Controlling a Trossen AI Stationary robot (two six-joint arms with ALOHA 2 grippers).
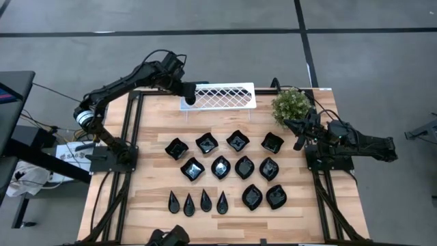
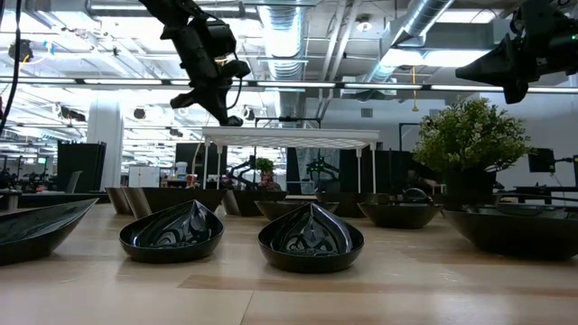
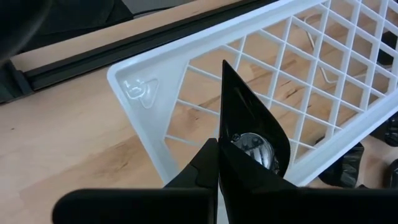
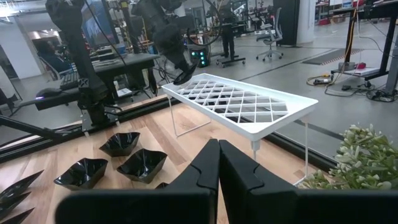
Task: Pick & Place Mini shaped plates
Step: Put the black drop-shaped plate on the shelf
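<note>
Wooden table (image 1: 150,205) spread with glossy black mini shaped plates (image 1: 220,167) in rows across the middle and near edge. White wire rack (image 1: 220,96) along the far edge, nothing on its lattice. Left hand (image 1: 190,100) poised over the rack's left end, clamped on a teardrop plate (image 3: 252,134), point aimed along the lattice. Right hand (image 1: 298,143) closed, empty, by the plant (image 1: 291,104) at the far right corner.

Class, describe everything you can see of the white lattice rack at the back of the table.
The white lattice rack is a flat, rectangular shelf with diamond-shaped openings, looking like coated wire or plastic. It stands level on thin legs at the table's far edge, beside the green plant. The left tool, holding a teardrop plate, hovers over its corner.
</note>
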